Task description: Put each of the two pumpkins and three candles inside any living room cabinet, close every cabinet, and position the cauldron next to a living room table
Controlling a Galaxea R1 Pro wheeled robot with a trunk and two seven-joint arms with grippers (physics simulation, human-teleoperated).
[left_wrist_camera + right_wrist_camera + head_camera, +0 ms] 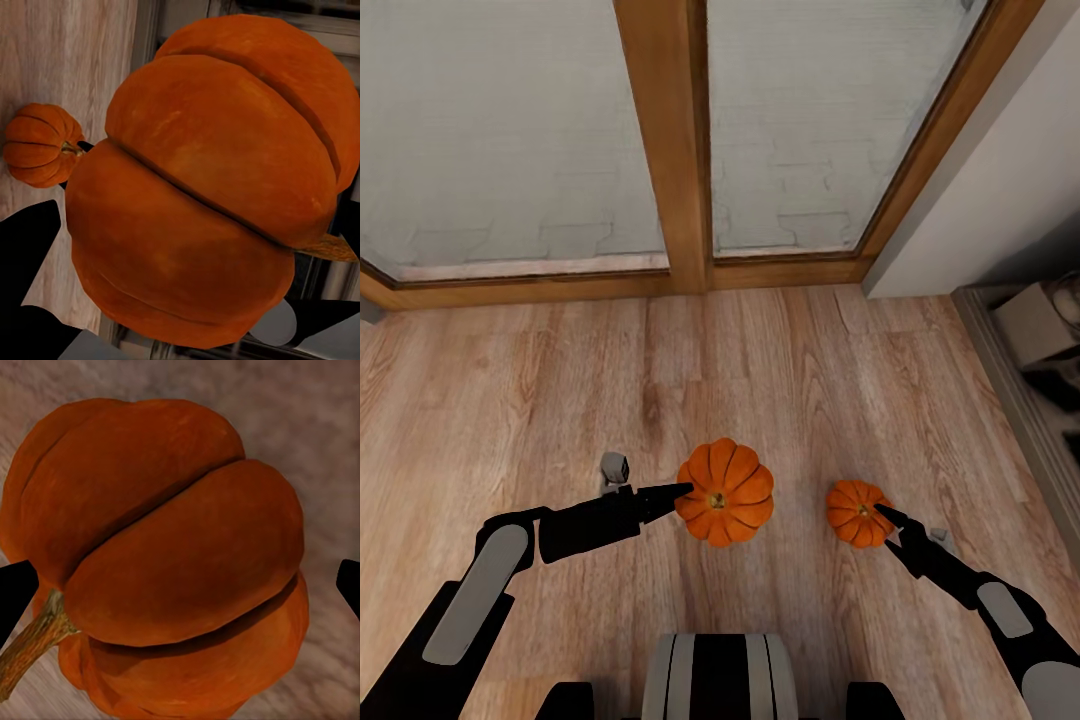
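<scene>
Nearest the robot's base, both black arms reach forward over the light wood plank floor [540, 380]. On the left, the left gripper [685, 495] is clenched around the larger orange ribbed pumpkin [725, 493], its dark fingertips [30, 240] pressing the rind. Over on the right, the right gripper [882, 515] grasps the smaller orange ribbed pumpkin [857, 512], black fingertips [13, 592] flanking it, brown stem showing. The two pumpkins sit well apart. Farther back, a wooden-framed glass door [685, 150] spans the wall.
</scene>
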